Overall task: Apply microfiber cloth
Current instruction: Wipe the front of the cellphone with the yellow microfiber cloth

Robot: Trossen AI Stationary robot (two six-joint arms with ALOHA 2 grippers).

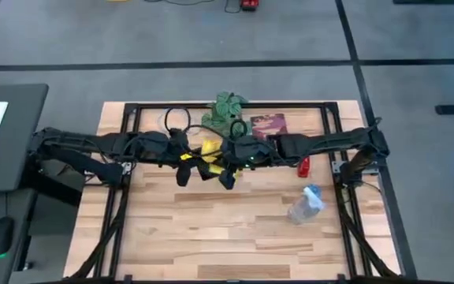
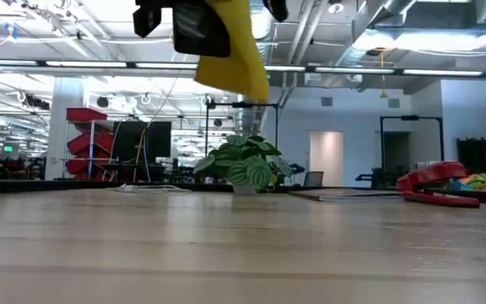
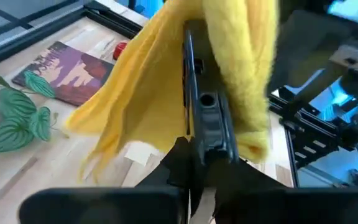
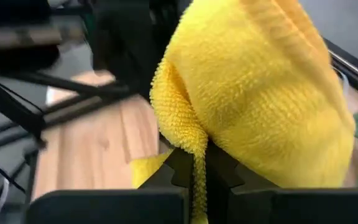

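Mid-wipe: left gripper [image 3: 194,163] pinches the black phone [image 3: 205,118] edge-on above the desk [image 1: 211,229], right gripper [image 4: 194,163] clamped on microfiber cloth [image 4: 260,93] draped over it; next, rub w/o slipping.

The high view looks straight down on the whole wooden table [image 1: 211,229] and both arms, from well above. The low view sits at table-top height and faces level across the boards into the room, so the raised microfiber cloth [image 2: 234,51] hangs at its upper edge and the potted plant [image 2: 241,166] stands far beyond it. The left wrist view looks forward past the left gripper [image 3: 194,165], very near the cloth, with the purple booklet [image 3: 67,71] farther off. The right wrist view faces the same cloth past the right gripper [image 4: 194,168], equally close. All four views share the cloth; high, low and left wrist views share the plant.
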